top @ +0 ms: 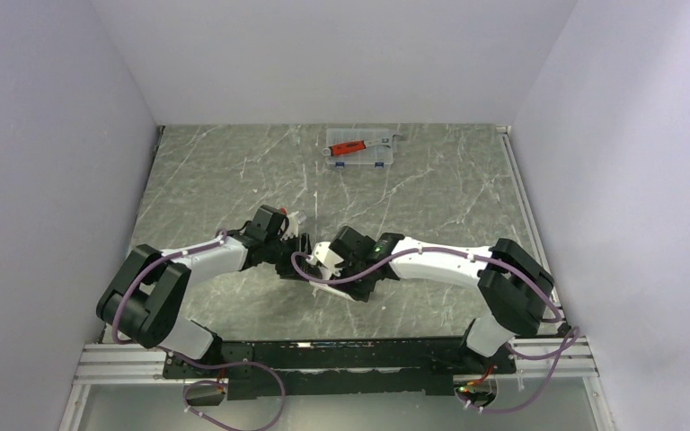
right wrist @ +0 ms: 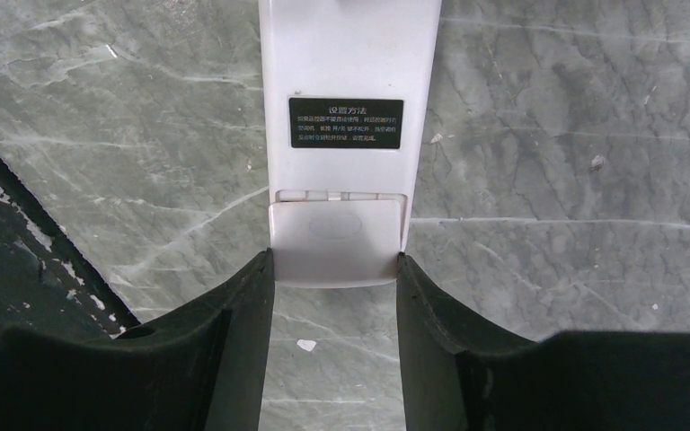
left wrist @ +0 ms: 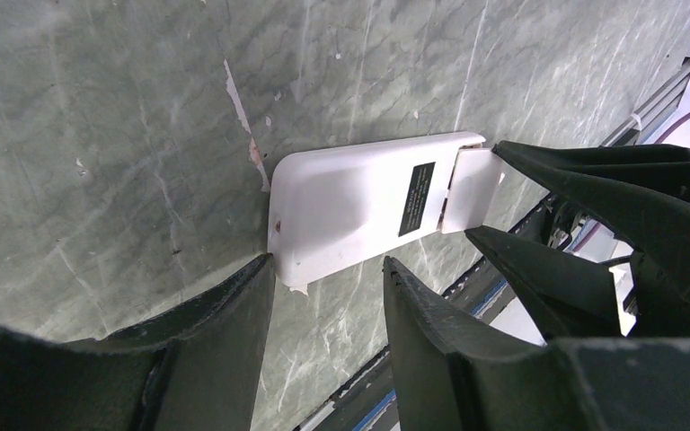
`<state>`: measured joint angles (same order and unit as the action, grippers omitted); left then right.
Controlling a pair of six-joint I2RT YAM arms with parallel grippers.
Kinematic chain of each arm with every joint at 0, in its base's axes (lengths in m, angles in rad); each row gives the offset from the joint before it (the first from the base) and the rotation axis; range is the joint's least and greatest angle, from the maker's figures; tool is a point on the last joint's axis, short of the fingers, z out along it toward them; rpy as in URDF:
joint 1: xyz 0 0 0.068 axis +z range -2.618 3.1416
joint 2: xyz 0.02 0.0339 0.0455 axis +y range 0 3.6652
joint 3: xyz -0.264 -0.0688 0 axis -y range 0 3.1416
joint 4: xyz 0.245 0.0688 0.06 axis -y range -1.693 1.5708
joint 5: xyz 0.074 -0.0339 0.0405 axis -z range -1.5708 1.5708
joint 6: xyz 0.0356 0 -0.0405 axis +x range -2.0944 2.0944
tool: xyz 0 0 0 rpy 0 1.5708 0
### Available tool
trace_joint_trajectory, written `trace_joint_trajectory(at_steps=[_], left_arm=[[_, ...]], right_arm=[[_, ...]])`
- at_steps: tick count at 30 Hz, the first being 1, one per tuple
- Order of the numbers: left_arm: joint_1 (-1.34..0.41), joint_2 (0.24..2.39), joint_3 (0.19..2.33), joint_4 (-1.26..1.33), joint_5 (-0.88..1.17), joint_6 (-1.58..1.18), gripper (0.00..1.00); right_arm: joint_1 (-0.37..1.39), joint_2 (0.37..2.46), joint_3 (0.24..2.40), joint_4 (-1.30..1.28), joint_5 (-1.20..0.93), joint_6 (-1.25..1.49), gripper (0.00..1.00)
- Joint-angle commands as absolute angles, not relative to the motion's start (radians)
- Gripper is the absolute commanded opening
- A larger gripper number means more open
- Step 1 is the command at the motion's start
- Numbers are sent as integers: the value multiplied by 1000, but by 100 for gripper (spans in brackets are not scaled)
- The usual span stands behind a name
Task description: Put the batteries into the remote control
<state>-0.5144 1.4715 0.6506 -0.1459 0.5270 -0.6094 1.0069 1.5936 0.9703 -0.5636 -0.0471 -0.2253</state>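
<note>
Though face-down, one remote control (right wrist: 349, 108).

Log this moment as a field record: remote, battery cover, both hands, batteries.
remote control: white, back up, label showing
battery cover: slid partway out
right hand: shut on the remote's cover end
left hand: jaws apart, tips by the remote's other end
batteries: none in view
clear case: far back, red-handled tool on top

White remote control (left wrist: 350, 211) back-up over grey marbled table (left wrist: 99, 135), black label (left wrist: 416, 198) showing. Far end, cover (left wrist: 467, 205) slid partway out, pinched by right gripper (left wrist: 485, 190). Nearer, left gripper (left wrist: 328, 261) spread, one finger possibly touching the corner.
</note>
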Motion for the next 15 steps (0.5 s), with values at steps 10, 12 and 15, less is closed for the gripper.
trace_joint_trajectory(at_steps=[10, 12, 15], left_arm=[[-514, 1479, 658, -108, 571, -593, 53], [-514, 1479, 658, -106, 571, -595, 53], [-515, 1480, 658, -106, 569, -593, 53]], right_arm=[[968, 1605, 1032, -544, -69, -223, 21], [968, 1607, 1031, -546, -67, -225, 21], [968, 1612, 1028, -548, -70, -228, 21]])
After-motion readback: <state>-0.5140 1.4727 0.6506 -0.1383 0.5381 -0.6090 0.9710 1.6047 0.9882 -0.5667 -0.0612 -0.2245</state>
